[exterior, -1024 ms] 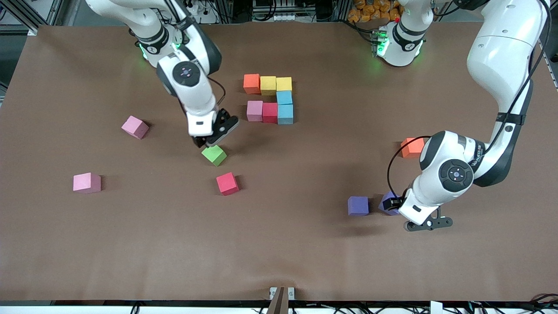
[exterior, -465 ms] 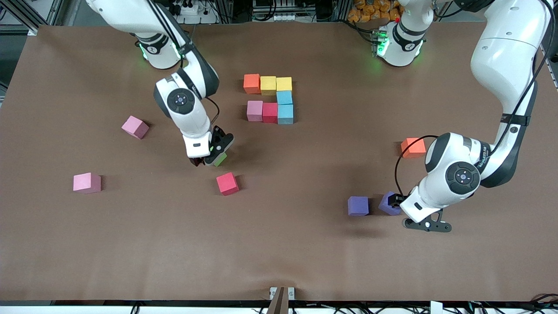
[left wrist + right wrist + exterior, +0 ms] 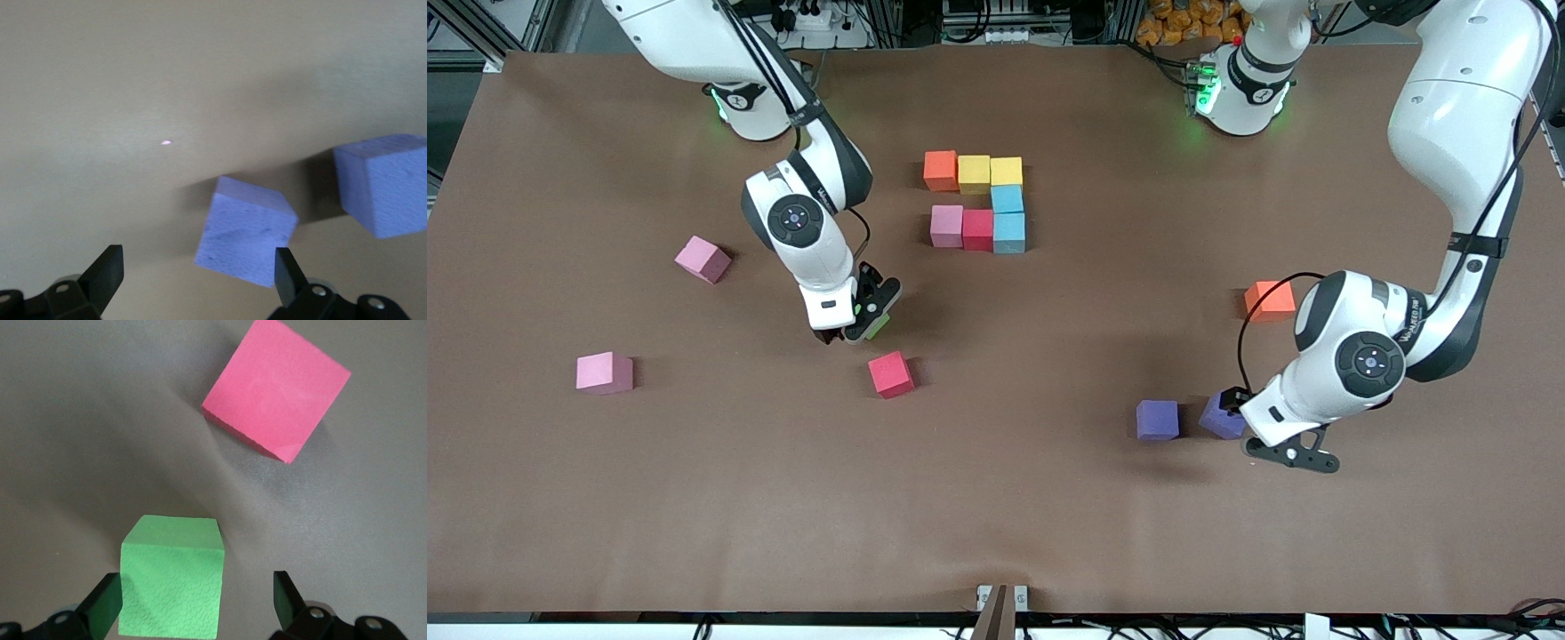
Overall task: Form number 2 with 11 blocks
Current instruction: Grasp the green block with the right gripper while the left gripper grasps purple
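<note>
Green, matte and cube-shaped, the foam block (image 3: pixel 171 581) sits between our right gripper's (image 3: pixel 856 322) wide-open fingers, near the loose red cube (image 3: pixel 891 373). We judge this the grasp step: closing squarely comes next. Our left gripper (image 3: pixel 193 283), also spread wide, hovers over the nearer purple cube (image 3: pixel 245 230). Seven blocks (image 3: pixel 978 201) already form the partial digit.

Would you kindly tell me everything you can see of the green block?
The green block is a small matte cube with a finely pebbled, foam-like top face and crisp edges. It sits flat on the brown table, farther from the front camera than the loose red block and apart from it. The right pincer is low over it, open, one finger on either side; contact cannot be told. The front view shows only a green sliver.
</note>
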`<state>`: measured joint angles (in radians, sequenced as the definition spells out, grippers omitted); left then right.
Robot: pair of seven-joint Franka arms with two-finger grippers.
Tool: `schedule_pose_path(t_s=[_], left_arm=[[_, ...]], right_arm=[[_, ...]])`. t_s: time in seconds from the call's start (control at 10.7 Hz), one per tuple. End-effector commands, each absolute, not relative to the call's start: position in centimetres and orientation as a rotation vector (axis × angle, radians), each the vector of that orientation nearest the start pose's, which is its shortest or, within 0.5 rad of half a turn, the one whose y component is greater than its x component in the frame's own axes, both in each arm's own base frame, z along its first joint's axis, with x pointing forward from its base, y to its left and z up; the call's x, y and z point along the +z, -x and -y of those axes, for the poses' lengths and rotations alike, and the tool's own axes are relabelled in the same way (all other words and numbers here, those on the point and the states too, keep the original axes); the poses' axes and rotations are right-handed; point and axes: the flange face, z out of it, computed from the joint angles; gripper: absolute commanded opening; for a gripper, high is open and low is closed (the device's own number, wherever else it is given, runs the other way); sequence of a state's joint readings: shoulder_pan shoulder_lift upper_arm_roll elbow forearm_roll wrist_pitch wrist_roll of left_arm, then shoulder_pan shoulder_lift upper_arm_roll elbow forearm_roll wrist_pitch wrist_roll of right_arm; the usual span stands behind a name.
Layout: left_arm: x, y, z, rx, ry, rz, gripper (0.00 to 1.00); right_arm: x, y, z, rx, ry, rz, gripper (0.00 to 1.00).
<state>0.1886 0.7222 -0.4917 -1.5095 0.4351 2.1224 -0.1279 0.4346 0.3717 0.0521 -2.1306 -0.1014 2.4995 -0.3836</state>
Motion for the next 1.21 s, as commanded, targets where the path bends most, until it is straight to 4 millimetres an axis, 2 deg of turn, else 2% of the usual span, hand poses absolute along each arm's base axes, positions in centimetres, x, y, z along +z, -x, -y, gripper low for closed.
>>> schedule_pose_path(t_s=[0.0,0.19,0.28,0.37,0.47,0.65,0.74,1.12], left_arm=[[29.1,-68.6,15.5,-0.016,2.999,-0.716,1.00],[28.6,-68.5,16.6,-0.010,2.959,-0.851,1.00],[27.5,-68.9,15.9,0.004,2.967,-0.864,1.00],[27.4,-69.0,16.8,-0.028,2.983,-0.828,1.00],[27.1,-69.1,17.1,-0.054,3.019,-0.681,1.00],[27.0,-69.3,16.2,-0.059,3.085,-0.322,1.00],[27.1,-69.4,15.8,-0.064,3.095,-0.206,1.00],[27.7,-69.4,16.4,-0.084,3.104,0.097,1.00]], right_arm=[[22.8,-51.1,-26.9,0.006,2.825,1.469,1.00],[22.8,-51.0,-26.8,0.008,2.831,1.452,1.00],[22.8,-50.8,-26.8,0.013,2.833,1.445,1.00],[22.7,-50.7,-26.7,0.016,2.836,1.435,1.00],[22.7,-50.6,-26.8,0.018,2.849,1.409,1.00],[22.7,-50.5,-26.9,0.015,2.860,1.386,1.00],[22.7,-50.5,-27.0,0.014,2.868,1.369,1.00],[22.6,-50.0,-27.4,0.023,2.865,1.375,1.00]])
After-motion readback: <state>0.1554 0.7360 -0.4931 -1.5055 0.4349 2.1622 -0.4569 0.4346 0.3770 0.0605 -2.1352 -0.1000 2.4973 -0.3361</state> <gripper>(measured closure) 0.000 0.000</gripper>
